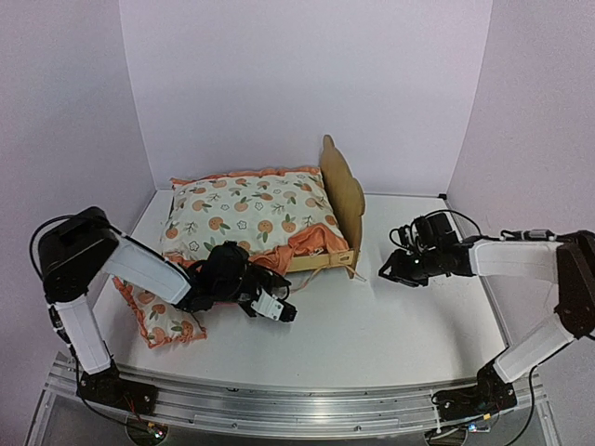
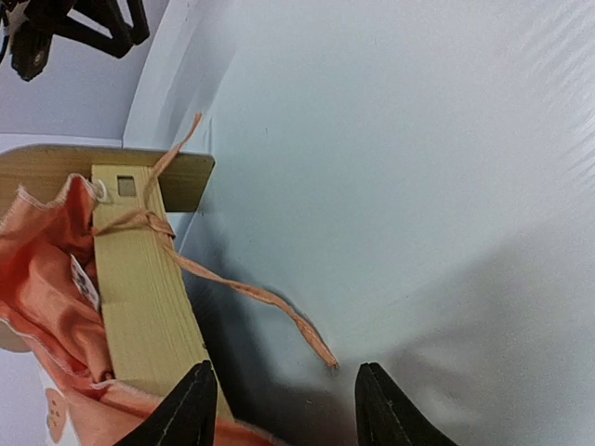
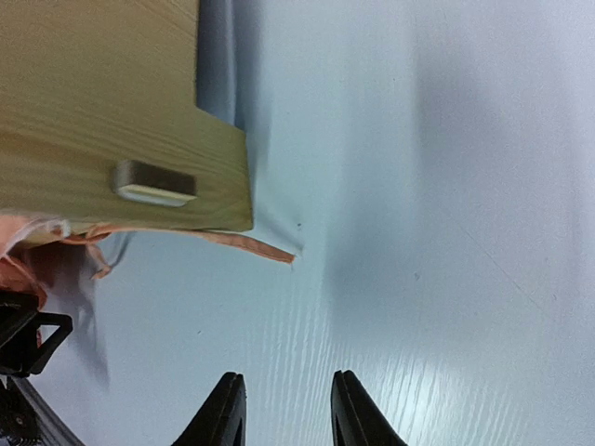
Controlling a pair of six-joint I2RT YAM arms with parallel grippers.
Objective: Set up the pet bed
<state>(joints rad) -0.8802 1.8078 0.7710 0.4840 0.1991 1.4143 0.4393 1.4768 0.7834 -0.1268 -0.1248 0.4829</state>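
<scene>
Progress first, from the overhead view: the pet bed (image 1: 342,200) stands at about eleven o'clock on the table (image 1: 390,344), headboard (image 1: 340,186) upright at its three o'clock end. The fruit-print mattress cushion (image 1: 246,214) is already on the frame, though its orange ruffle bunches up at the near corner. We'd call that the bulk of the job done.

What looks left is the orange cloth at that corner. The small matching pillow (image 1: 158,325) lies off the bed at eight o'clock on the table, partly under the left arm.

The left gripper (image 1: 284,313) hovers at eight o'clock of that near corner, its fingers partway apart with nothing between them. The right gripper (image 1: 389,272) sits at three o'clock of the same corner, just beside the headboard. It too is parted and carrying nothing.

Now the wrists give us what the overhead cannot. The left wrist shows an orange tie ribbon (image 2: 251,293) looped round the side rail (image 2: 144,297) close to the headboard. It looks knotted there, its loose tail trailing onto the table toward the fingers. From above, that is just a smudge of orange.

The right wrist shows the headboard's outer face, a tenon (image 3: 153,183) poking through it, and the ribbon's tip peeking out below. Neither wrist shows the pillow; only the overhead does.
</scene>
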